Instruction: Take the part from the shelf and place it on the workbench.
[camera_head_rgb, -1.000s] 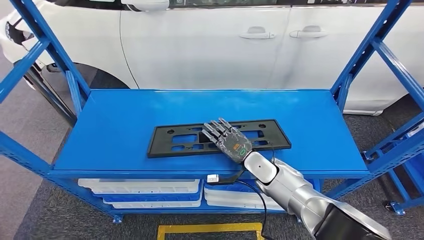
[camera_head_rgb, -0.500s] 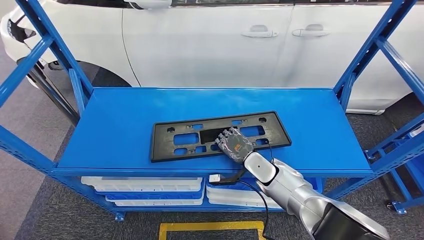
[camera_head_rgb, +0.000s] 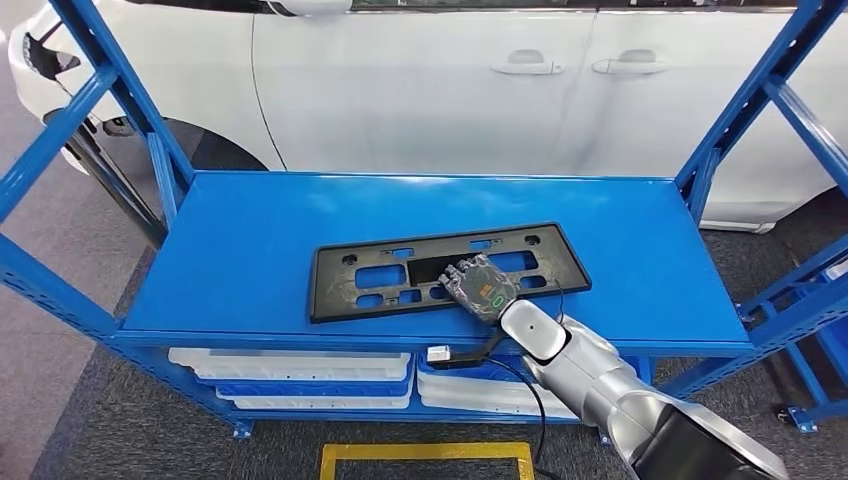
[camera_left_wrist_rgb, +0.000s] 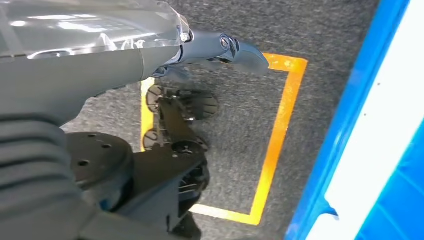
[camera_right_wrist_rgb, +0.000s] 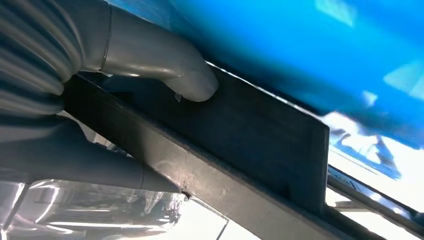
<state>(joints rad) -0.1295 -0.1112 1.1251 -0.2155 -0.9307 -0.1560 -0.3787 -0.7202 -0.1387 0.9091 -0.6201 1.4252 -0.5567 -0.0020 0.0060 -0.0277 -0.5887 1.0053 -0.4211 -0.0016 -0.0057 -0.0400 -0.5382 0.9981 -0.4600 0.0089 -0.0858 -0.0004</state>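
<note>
Item: black license-plate bracket (camera_head_rgb: 448, 270), flat on blue shelf (camera_head_rgb: 250, 250), centre frame. Likely light, stiff, smooth; thin cut-out frame, best taken along lower edge. Right robot hand (camera_head_rgb: 480, 289) curled, gripping that edge, thumb (camera_right_wrist_rgb: 165, 60) underneath.

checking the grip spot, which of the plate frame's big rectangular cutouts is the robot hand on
The middle one: the right robot hand grips the black licence plate frame at its near edge, fingers curled over the central cutout. The left and right big cutouts stay uncovered.
</note>
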